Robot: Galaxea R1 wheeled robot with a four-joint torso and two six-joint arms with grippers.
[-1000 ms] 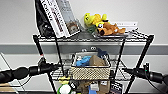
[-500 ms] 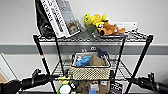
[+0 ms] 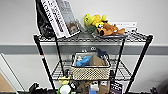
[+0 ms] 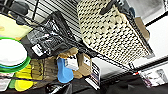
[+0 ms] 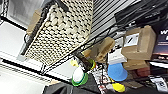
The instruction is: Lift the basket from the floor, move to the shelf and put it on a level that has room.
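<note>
The cream woven basket (image 3: 90, 72) stands on the black wire shelf (image 3: 43, 61), on the level (image 3: 120, 72) second from the top, near its front middle. It holds blue and brown items. Its front and side show close in the left wrist view (image 4: 112, 35) and in the right wrist view (image 5: 62, 32), resting on the wire grid. A dark end of my left arm (image 3: 33, 88) sits low beside the shelf's left pole, apart from the basket. A dark bit of my right arm (image 3: 153, 90) sits low at the right.
The top tier carries leaning books (image 3: 58, 17), a black bag (image 3: 43, 25) and plush toys (image 3: 105, 26). Below the basket's tier lie cardboard boxes (image 5: 136, 41), a blue object (image 4: 63, 72), green and yellow items (image 4: 15, 62) and black packets (image 4: 47, 37). A pale wall stands behind.
Both arms have drawn back and down from the basket's sides to the picture's lower corners. The basket stays on its tier.
</note>
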